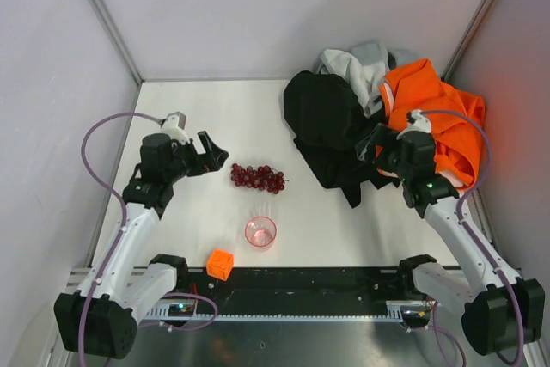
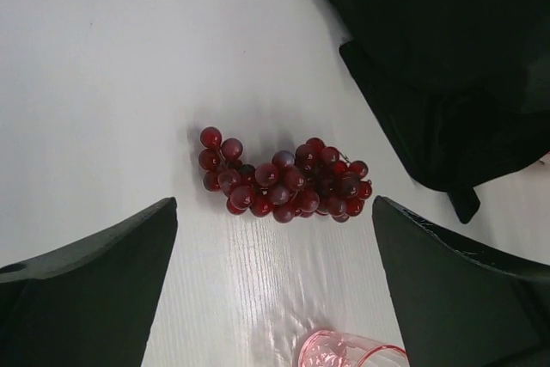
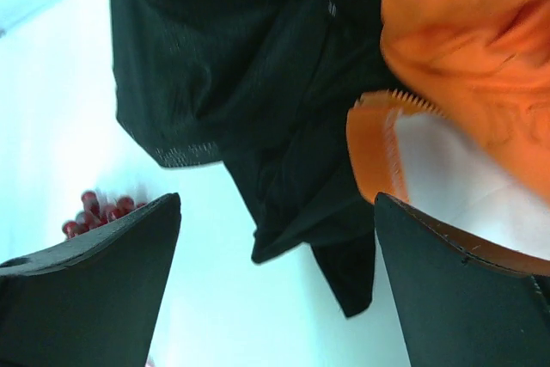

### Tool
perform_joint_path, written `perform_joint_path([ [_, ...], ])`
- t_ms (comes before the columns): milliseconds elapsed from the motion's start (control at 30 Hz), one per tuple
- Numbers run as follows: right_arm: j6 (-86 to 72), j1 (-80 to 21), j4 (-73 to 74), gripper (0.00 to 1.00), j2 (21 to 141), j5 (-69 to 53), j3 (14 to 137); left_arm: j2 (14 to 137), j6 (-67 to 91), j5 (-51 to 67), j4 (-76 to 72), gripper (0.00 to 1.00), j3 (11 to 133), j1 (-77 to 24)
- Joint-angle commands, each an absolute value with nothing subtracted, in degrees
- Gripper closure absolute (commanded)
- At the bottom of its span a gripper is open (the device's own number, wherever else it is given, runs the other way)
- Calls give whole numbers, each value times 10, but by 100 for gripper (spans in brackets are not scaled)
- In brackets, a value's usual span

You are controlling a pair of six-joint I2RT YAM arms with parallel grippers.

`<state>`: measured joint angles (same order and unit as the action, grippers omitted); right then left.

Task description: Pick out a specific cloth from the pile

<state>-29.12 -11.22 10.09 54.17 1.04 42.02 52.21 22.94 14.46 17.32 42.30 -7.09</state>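
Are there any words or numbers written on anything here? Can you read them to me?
There are none: no word, number, label or sign can be read in any view.
The grapes, the pink cup, the orange cube and the clothes in the pile are all plain.

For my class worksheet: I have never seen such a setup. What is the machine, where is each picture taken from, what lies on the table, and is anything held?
Two robot arms are bolted to a table. One picture looks down from above; the others come from a camera on each wrist. On the table lie grapes, a pink cup, an orange cube and a pile of clothes: black, orange, grey. The left gripper and the right gripper are open, holding nothing.
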Motion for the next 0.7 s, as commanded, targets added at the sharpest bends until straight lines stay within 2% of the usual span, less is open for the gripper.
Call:
perform_joint_path([
  [0,-317,-151,149,1,560,50,453,507,238,156,175,1,430,-67],
  [400,-334,-195,176,1,576,66,445,479,264,113,199,0,421,-65],
  [667,-387,-194,179,1,628,25,440,526,215,110,236,0,440,-63],
])
